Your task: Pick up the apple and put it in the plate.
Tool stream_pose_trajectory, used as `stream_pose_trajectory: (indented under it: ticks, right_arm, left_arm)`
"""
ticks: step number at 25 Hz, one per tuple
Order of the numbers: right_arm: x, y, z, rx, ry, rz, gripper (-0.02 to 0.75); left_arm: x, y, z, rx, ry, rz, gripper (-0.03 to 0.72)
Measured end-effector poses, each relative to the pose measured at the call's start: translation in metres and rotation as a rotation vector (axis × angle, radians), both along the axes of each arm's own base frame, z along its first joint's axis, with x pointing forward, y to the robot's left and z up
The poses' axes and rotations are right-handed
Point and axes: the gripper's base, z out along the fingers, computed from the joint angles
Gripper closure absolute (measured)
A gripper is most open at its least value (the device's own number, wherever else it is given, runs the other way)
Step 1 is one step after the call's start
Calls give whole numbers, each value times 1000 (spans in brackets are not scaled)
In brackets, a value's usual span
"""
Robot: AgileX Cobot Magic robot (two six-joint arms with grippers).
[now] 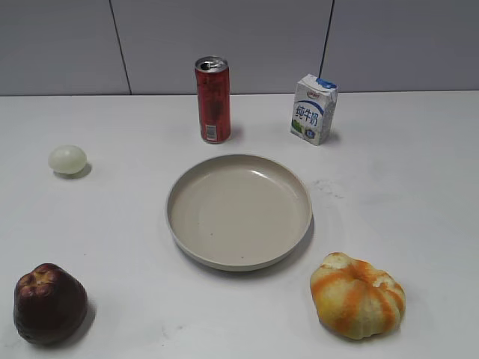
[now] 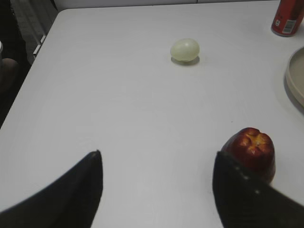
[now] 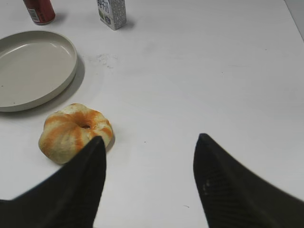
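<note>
The dark maroon apple (image 1: 49, 303) sits at the front left of the white table; in the left wrist view the apple (image 2: 251, 151) shows its yellowish dimpled end, just beyond my right-hand finger. The beige plate (image 1: 187, 232) lies empty in the middle; its rim shows in the left wrist view (image 2: 293, 78) and the plate in the right wrist view (image 3: 57, 83). My left gripper (image 2: 156, 156) is open and empty, with bare table between its fingers. My right gripper (image 3: 149, 140) is open and empty. Neither gripper shows in the exterior view.
An orange-and-yellow lumpy bread roll lies front right, next to my right gripper's left finger (image 3: 71, 133). A pale egg-like ball (image 1: 67, 159) lies at the left. A red can (image 1: 213, 99) and a milk carton (image 1: 313, 108) stand behind the plate. The table's left edge (image 2: 28, 80) is near.
</note>
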Motion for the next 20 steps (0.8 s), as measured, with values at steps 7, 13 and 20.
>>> stream_pose_trajectory:
  ticks: [7,13,20]
  right_arm:
    - [0,0,0,0,0,0,293]
    - [0,0,0,0,0,0,293]
    - [0,0,0,0,0,0,293]
  left_arm:
    - [0,0,-1,0,3,0,155]
    - [1,0,-1,1,3,1,167]
    - [2,0,10,-10,-91,3,169]
